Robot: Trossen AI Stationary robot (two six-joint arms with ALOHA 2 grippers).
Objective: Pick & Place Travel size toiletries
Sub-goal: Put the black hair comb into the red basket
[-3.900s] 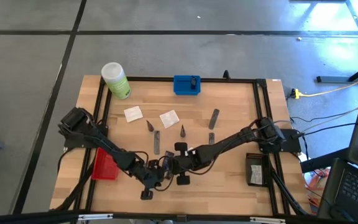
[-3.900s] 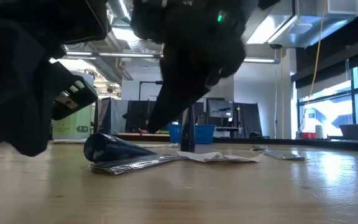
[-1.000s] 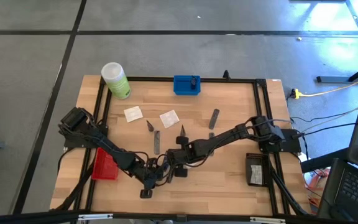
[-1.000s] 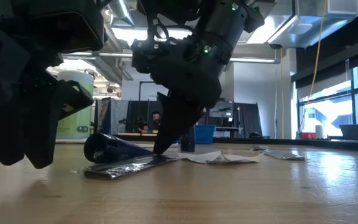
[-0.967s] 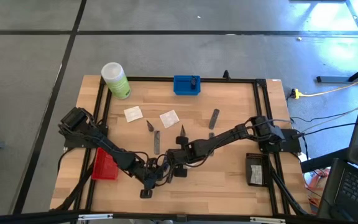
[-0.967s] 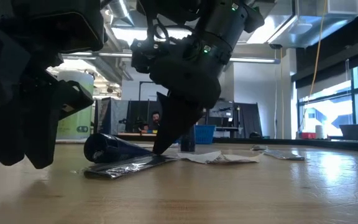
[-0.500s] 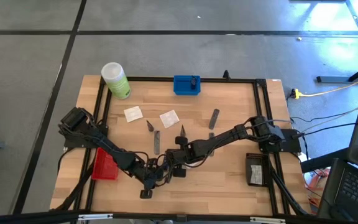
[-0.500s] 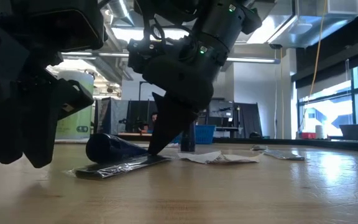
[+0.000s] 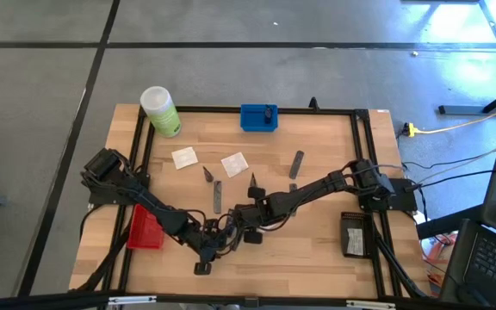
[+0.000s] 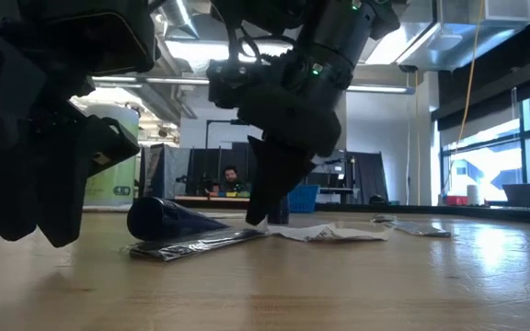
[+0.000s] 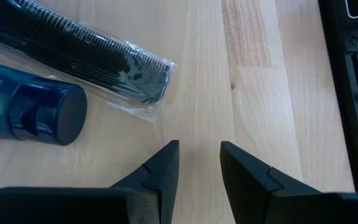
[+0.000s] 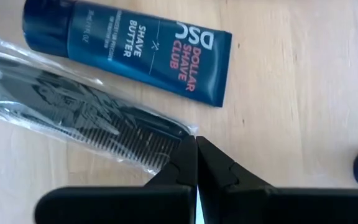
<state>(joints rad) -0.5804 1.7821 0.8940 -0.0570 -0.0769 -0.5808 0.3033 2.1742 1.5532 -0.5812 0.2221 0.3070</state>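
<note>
Down in the lower middle of the high view both arms crowd over the wooden bench (image 9: 317, 142), and the thing that matters sits between them: a black plastic comb sealed in a clear packet (image 12: 86, 118), lying flat beside a dark navy shave-butter tube (image 12: 129, 43), the two long shapes side by side and roughly parallel. The right hand (image 12: 196, 163) has its two fingers pressed tight together, holding nothing, with the joined tips right at one end of the comb packet; from table height they look to touch or nearly touch its edge. The left hand (image 11: 194, 163) hangs with its fingers parted over bare wood, gripping nothing, the packet's other end and the tube's round cap just ahead of it. My guess is the right is nearer, but shut fingers suit nudging, not a pick.
</note>
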